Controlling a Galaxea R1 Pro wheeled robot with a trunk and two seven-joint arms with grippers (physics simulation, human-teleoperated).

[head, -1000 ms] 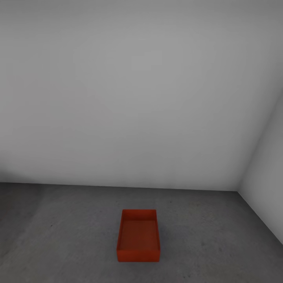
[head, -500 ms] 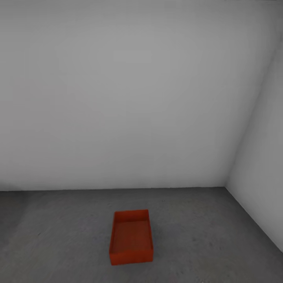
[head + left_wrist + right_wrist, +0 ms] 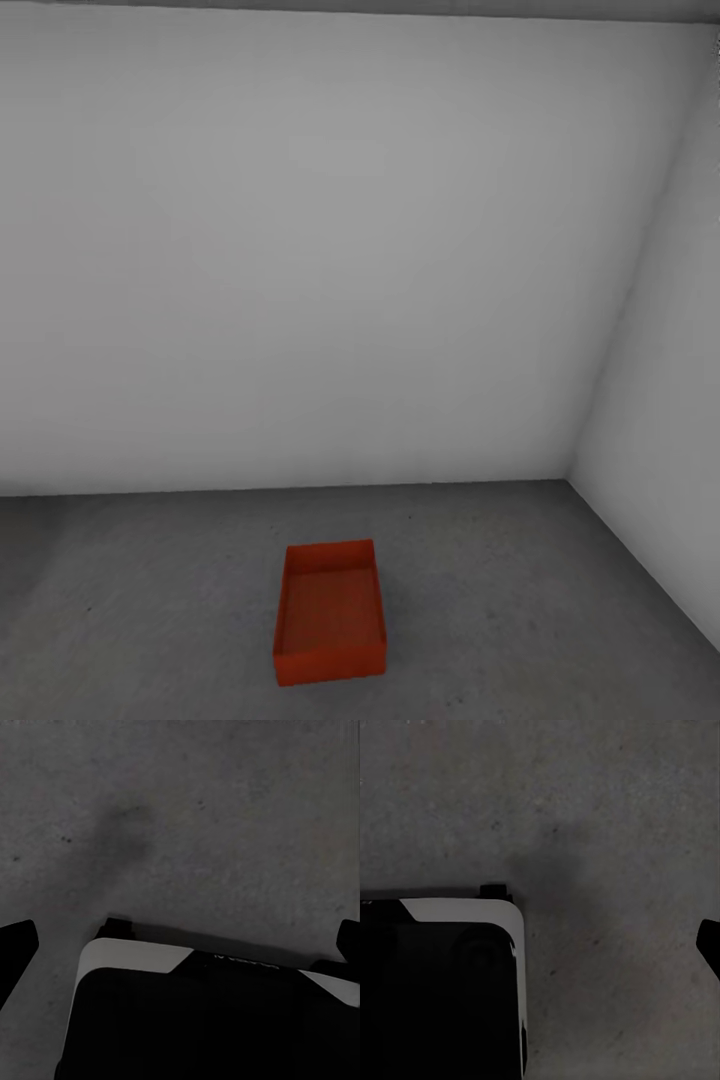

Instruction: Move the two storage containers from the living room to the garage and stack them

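Away from the corner where the grey walls (image 3: 300,250) meet, one orange-red bin (image 3: 330,612) sits on the concrete floor (image 3: 520,600).
The bin is upright and empty, clear of both walls. The left pincer's (image 3: 180,945) fingers (image 3: 15,945) stand wide apart, released, over the robot's base (image 3: 210,1020); the right pincer's state I cannot tell.
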